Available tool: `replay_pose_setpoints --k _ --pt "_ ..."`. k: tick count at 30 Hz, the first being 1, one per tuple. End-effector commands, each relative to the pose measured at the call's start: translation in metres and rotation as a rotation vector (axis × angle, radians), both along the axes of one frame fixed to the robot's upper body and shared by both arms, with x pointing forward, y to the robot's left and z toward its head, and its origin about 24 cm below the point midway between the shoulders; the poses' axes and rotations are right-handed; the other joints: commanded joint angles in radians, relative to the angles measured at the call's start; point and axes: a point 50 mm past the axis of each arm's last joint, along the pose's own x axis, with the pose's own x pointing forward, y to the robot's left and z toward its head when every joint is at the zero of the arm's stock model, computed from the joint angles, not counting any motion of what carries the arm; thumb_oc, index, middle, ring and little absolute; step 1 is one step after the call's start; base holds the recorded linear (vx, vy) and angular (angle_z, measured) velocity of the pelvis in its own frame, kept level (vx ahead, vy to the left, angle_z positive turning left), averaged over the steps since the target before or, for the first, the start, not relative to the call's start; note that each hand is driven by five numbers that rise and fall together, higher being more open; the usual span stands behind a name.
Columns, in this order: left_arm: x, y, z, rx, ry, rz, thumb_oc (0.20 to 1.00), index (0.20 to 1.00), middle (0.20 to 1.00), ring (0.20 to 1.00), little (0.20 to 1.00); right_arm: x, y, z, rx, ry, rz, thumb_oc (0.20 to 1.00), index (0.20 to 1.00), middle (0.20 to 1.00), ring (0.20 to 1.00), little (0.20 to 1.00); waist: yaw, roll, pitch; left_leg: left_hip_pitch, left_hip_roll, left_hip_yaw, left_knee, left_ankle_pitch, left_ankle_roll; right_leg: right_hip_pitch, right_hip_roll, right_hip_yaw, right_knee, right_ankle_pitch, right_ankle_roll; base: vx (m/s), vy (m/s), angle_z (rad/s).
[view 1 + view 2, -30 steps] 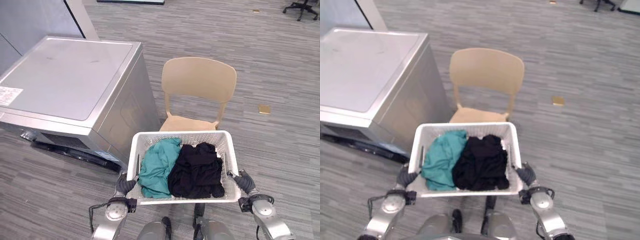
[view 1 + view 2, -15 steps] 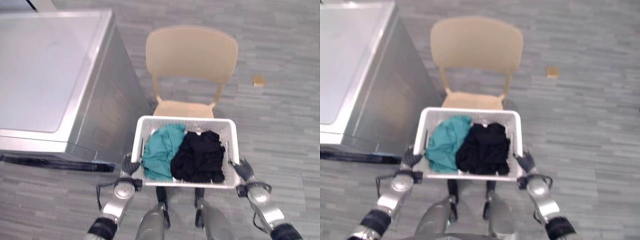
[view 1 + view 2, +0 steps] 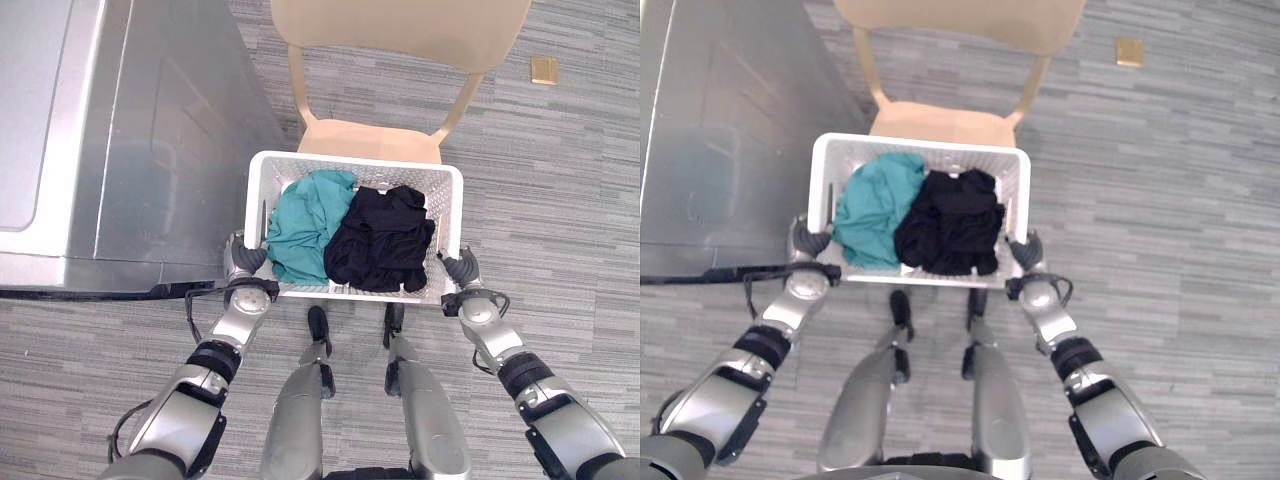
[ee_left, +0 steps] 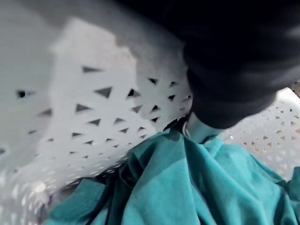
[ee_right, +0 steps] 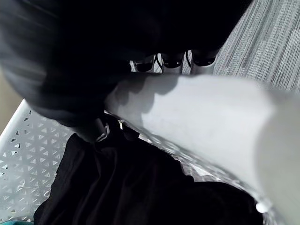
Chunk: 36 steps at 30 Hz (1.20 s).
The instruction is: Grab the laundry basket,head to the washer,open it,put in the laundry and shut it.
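I hold a white perforated laundry basket (image 3: 352, 162) in front of me, one hand at each end. My left hand (image 3: 243, 262) is curled on its left rim and my right hand (image 3: 461, 270) on its right rim; its dark fingertips (image 5: 173, 59) hook over the white edge (image 5: 211, 117). Inside lie a teal garment (image 3: 306, 222) on the left and a black garment (image 3: 381, 241) on the right. The silver-grey washer (image 3: 110, 140) stands to my left, its lid closed.
A beige chair (image 3: 372, 139) stands directly ahead, its seat touching or just under the basket's far side. A small tan square (image 3: 544, 69) lies on the grey striped floor at the far right. Open floor extends to the right.
The camera has tilted down and moved forward, so the chair and washer sit closer and higher in view. Both hands keep their hold on the basket.
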Motion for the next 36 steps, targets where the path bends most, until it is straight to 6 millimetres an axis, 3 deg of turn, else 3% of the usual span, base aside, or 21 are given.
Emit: replay_pose_setpoints --k 1,2,3,7,13,17,18,24,28,29,30,36 --pt "0.004 -0.05 0.015 -0.094 -0.135 -0.175 1.0 1.0 1.0 1.0 1.0 -0.002 0.042 0.009 0.081 -0.073 0.165 0.335 0.335 0.335 0.335 0.335 0.009 0.006 -0.06 -0.032 0.003 -0.033 0.137 -0.156 -0.016 -0.014 -0.041 0.006 0.087 -0.149 0.087 0.0 0.0 0.0" --pt "0.004 -0.05 0.015 -0.094 -0.135 -0.175 1.0 1.0 1.0 1.0 1.0 -0.002 0.042 0.009 0.081 -0.073 0.165 0.335 0.335 0.335 0.335 0.335 0.009 0.006 -0.06 -0.032 0.003 -0.033 0.137 -0.156 -0.016 -0.014 -0.041 0.006 0.087 -0.149 0.087 0.0 0.0 0.0" --pt "0.003 -0.049 0.013 -0.12 -0.129 -0.154 1.0 1.0 1.0 1.0 1.0 -0.002 0.041 0.008 0.084 -0.069 0.159 1.0 1.0 1.0 1.0 1.0 0.008 0.005 -0.061 -0.025 0.003 -0.033 0.133 -0.157 -0.018 -0.012 -0.041 0.005 0.083 -0.142 0.089 0.0 0.0 0.0" --pt "-0.002 -0.046 0.007 -0.157 -0.123 -0.134 1.0 1.0 1.0 1.0 1.0 -0.008 0.037 0.002 0.073 -0.049 0.155 1.0 1.0 1.0 1.0 1.0 0.006 0.005 -0.058 -0.015 0.002 -0.034 0.13 -0.157 -0.018 -0.002 -0.039 0.006 0.079 -0.143 0.085 0.0 0.0 0.0" --pt "-0.037 -0.026 -0.018 -0.272 -0.088 -0.1 1.0 1.0 1.0 1.0 1.0 -0.033 0.008 -0.018 0.079 -0.002 0.108 1.0 1.0 1.0 1.0 1.0 0.01 0.012 -0.086 0.044 0.005 -0.034 0.112 -0.165 -0.021 0.047 -0.033 0.005 0.068 -0.15 0.077 0.04 -0.025 -0.07" --pt "-0.051 -0.007 -0.018 -0.252 -0.104 -0.082 1.0 1.0 1.0 1.0 1.0 -0.041 -0.013 -0.011 0.061 -0.039 0.081 1.0 1.0 1.0 1.0 1.0 0.014 0.015 -0.102 0.073 0.007 -0.037 0.095 -0.161 -0.025 0.077 -0.028 0.001 0.051 -0.149 0.075 -0.01 -0.044 -0.04" --pt "-0.053 -0.001 -0.016 -0.243 -0.118 -0.076 1.0 1.0 1.0 1.0 1.0 -0.042 -0.02 -0.007 0.061 -0.059 0.075 1.0 1.0 1.0 1.0 1.0 0.014 0.009 -0.104 0.07 0.004 -0.028 0.088 -0.13 -0.021 0.075 -0.032 -0.004 0.042 -0.127 0.069 -0.09 -0.059 0.01" --pt "-0.07 0.019 -0.019 -0.285 -0.111 -0.081 1.0 1.0 1.0 1.0 1.0 -0.053 -0.043 0.003 0.092 -0.099 0.079 1.0 1.0 1.0 1.0 1.0 0.019 0.013 -0.124 0.116 0.005 -0.031 0.042 -0.106 -0.029 0.123 -0.021 -0.015 0.017 -0.13 0.071 -0.01 -0.051 0.03" --pt "-0.103 0.037 -0.05 -0.311 0.03 -0.052 1.0 1.0 1.0 1.0 1.0 -0.081 -0.067 -0.016 0.026 0.008 0.085 1.0 1.0 1.0 1.0 1.0 0.023 0.022 -0.159 0.177 0.009 -0.037 -0.009 -0.08 -0.037 0.181 -0.014 -0.034 0.004 -0.151 0.073 0.02 -0.061 0.11" --pt "-0.104 0.037 -0.05 -0.311 0.031 -0.052 1.0 1.0 1.0 1.0 1.0 -0.081 -0.067 -0.016 0.026 0.009 0.085 1.0 1.0 1.0 1.0 1.0 0.023 0.022 -0.159 0.178 0.009 -0.037 -0.01 -0.079 -0.037 0.181 -0.014 -0.034 0.004 -0.151 0.073 0.01 -0.078 0.18" --pt "-0.12 0.043 -0.069 -0.305 0.126 -0.039 1.0 1.0 1.0 1.0 1.0 -0.094 -0.076 -0.032 -0.009 0.096 0.079 1.0 1.0 1.0 1.0 1.0 0.026 0.025 -0.173 0.204 0.013 -0.044 -0.029 -0.07 -0.039 0.205 -0.012 -0.047 0.008 -0.166 0.073 0.01 -0.072 0.16" --pt "-0.162 0.051 -0.117 -0.277 0.398 -0.013 1.0 1.0 1.0 1.0 1.0 -0.121 -0.084 -0.074 -0.021 0.295 0.047 1.0 1.0 1.0 1.0 1.0 0.033 0.041 -0.213 0.272 0.02 -0.06 -0.054 -0.058 -0.041 0.269 -0.005 -0.069 0.033 -0.21 0.067 0.01 -0.062 0.15"
